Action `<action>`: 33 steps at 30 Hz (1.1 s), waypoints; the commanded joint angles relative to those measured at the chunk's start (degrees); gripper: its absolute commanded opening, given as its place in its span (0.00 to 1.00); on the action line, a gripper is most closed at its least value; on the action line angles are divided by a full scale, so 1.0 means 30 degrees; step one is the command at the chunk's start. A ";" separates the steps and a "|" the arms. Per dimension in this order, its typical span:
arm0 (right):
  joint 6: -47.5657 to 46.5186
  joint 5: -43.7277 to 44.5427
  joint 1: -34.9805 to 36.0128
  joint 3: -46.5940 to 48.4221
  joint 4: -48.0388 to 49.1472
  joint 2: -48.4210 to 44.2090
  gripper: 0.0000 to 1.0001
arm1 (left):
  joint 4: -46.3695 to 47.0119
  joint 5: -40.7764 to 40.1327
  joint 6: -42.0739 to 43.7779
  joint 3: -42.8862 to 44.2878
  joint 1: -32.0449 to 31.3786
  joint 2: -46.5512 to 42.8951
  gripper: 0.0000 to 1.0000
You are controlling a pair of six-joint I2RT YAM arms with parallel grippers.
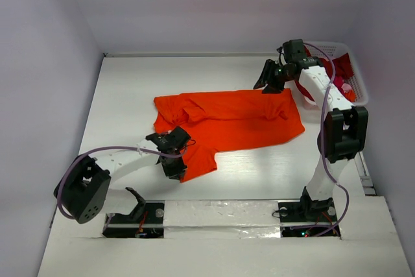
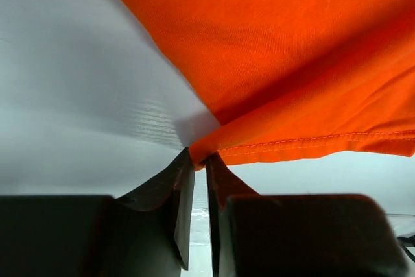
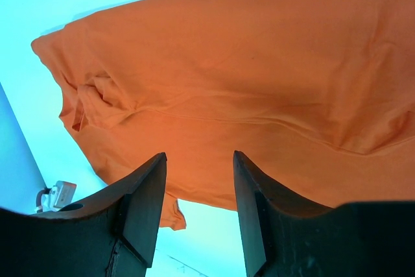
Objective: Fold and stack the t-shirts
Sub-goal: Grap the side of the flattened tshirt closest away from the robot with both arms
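A bright orange-red t-shirt [image 1: 227, 118] lies spread across the middle of the white table. My left gripper [image 1: 176, 160] is at its near-left flap. In the left wrist view the left gripper [image 2: 200, 159] is shut on the stitched hem of the shirt [image 2: 292, 50]. My right gripper [image 1: 266, 83] hovers over the shirt's far-right edge. In the right wrist view the right gripper [image 3: 198, 160] is open and empty, with the shirt [image 3: 259, 82] below it. Dark crimson shirts [image 1: 342, 68] with a bit of pink lie in the basket.
A white lattice basket [image 1: 358, 82] stands at the back right, beside the right arm. White walls close the table at the back and on both sides. A taped strip [image 1: 220, 212] runs between the arm bases at the near edge.
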 commanded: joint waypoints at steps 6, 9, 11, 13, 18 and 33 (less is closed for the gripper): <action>0.0102 -0.0139 -0.0113 0.0847 0.0094 0.0089 0.50 | -0.0921 -0.0571 -0.0411 0.1091 -0.0054 -0.0493 0.00; 0.0014 0.0445 -0.0113 0.0847 -0.0140 0.0177 0.50 | -0.1419 -0.1273 -0.0587 0.1997 -0.0054 -0.0874 0.00; -0.0162 0.1324 -0.0113 0.0701 -0.0200 -0.0026 0.52 | -0.1713 -0.1683 -0.0588 0.2701 -0.0054 -0.0906 0.00; -0.0133 0.2141 -0.0113 0.0233 -0.0083 -0.0320 0.55 | -0.2181 -0.2092 -0.0355 0.3902 -0.0054 -0.0730 0.00; 0.0014 0.3551 -0.0113 -0.0763 0.0210 -0.0703 0.58 | -0.2155 -0.2329 0.1196 0.5485 0.3098 -0.0495 0.00; 0.0043 0.3817 0.0063 -0.5477 0.1645 -0.2370 0.56 | -0.1656 -0.2622 0.5945 0.8124 0.9026 0.1467 0.00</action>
